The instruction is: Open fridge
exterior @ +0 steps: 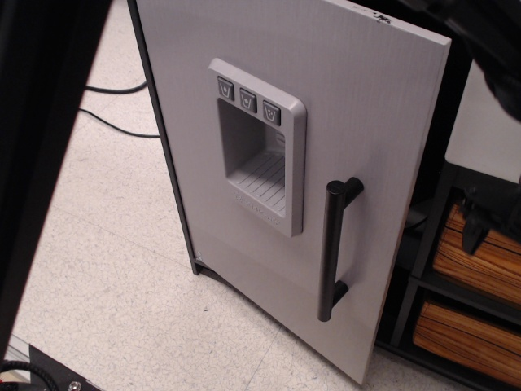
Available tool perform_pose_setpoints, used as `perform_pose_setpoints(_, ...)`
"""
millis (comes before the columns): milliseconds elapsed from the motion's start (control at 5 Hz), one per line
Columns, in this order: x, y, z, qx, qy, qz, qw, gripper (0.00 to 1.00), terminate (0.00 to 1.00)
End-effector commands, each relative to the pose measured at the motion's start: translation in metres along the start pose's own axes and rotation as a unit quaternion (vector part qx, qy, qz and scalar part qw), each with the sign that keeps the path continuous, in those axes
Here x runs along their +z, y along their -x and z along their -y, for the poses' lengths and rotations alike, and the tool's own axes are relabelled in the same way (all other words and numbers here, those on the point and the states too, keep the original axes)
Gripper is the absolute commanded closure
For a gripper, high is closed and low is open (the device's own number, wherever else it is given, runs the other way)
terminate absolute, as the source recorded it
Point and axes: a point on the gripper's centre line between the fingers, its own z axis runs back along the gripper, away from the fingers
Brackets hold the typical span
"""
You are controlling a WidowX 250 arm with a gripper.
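Observation:
The fridge fills the middle of the view, with its grey brushed door [366, 106], a three-button dispenser recess [259, 155] and a long black vertical bar handle [332, 248]. The door stands slightly ajar, and a dark gap shows behind its right edge. The black arm [488, 37] crosses the top right corner. A black part that looks like my gripper [479, 216] shows at the right edge, apart from the handle and behind the door's edge. I cannot tell how its jaws stand. Nothing touches the handle.
A black open shelf unit with wooden-looking drawers [476, 261] stands right of the fridge. Black cables [114, 122] lie on the speckled floor [122, 277] at the left. A large dark blurred shape [32, 138] covers the left edge of the view.

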Motion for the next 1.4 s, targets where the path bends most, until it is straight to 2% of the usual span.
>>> perform_pose_setpoints(0,0.034,-0.012,-0.039,0.055,-0.051,0.032,0.9966,0.0,0.0)
perform_pose_setpoints(200,0.046,-0.006,-0.061,0.08,-0.064,0.026,0.9944,0.0,0.0)
perform_pose_setpoints(400,0.066,0.012,-0.094,0.105,-0.076,0.016,0.9914,0.0,0.0)
perform_pose_setpoints(600,0.085,0.035,-0.123,0.118,-0.067,0.016,0.9906,0.0,0.0)
perform_pose_setpoints(800,0.102,0.062,-0.156,0.13,-0.057,-0.003,0.9898,0.0,0.0)
perform_pose_setpoints(1000,0.105,0.093,-0.185,0.105,-0.042,-0.012,0.9935,0.0,0.0)
perform_pose_setpoints(1200,0.108,0.12,-0.208,0.093,-0.05,-0.011,0.9944,0.0,0.0)
